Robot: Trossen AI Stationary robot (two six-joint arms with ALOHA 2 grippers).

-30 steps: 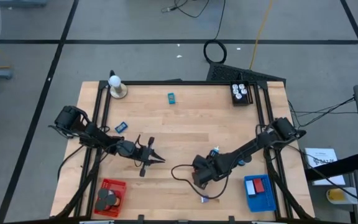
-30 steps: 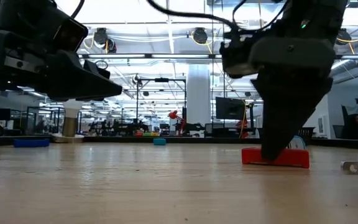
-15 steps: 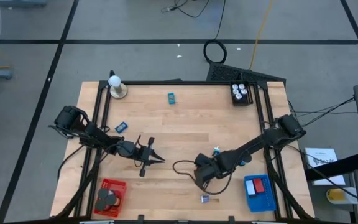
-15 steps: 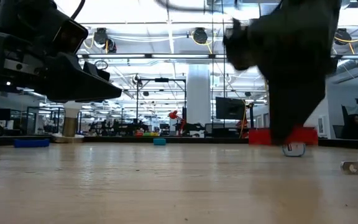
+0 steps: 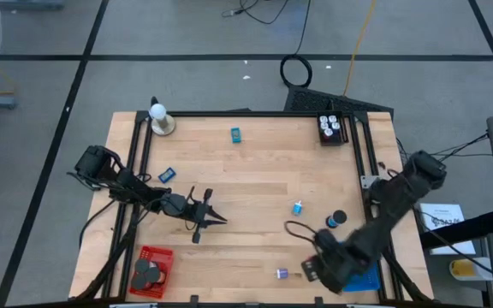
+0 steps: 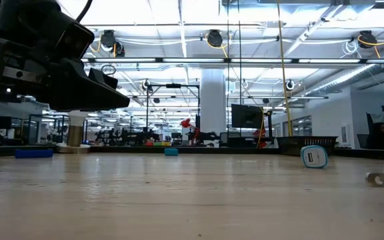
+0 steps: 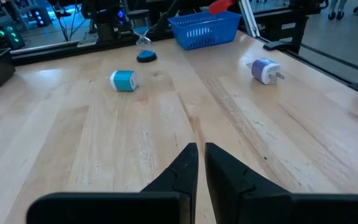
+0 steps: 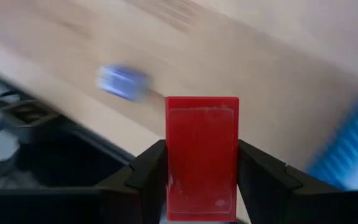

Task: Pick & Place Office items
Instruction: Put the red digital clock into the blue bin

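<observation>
Right gripper pinching a red block upright between its two fingers, one on each narrow side. The block stands clear of the table, so it is judged to be in transit, not placed. In the high view the gripper hangs at the table's near edge, just beside the blue basket, which already holds a red piece in the earlier high views; the basket is the likely drop point for this block.

Near the right gripper lie loose items: a purple-and-white plug just beside it, a small sand timer and a blue-and-white block farther off. Well apart from it lie a teal block and a dark blue piece.

Left gripper waits above bare wood near the table's middle, fingers pressed together on nothing. Beside that arm, the red basket holds black discs, suggesting sorting by basket.
</observation>
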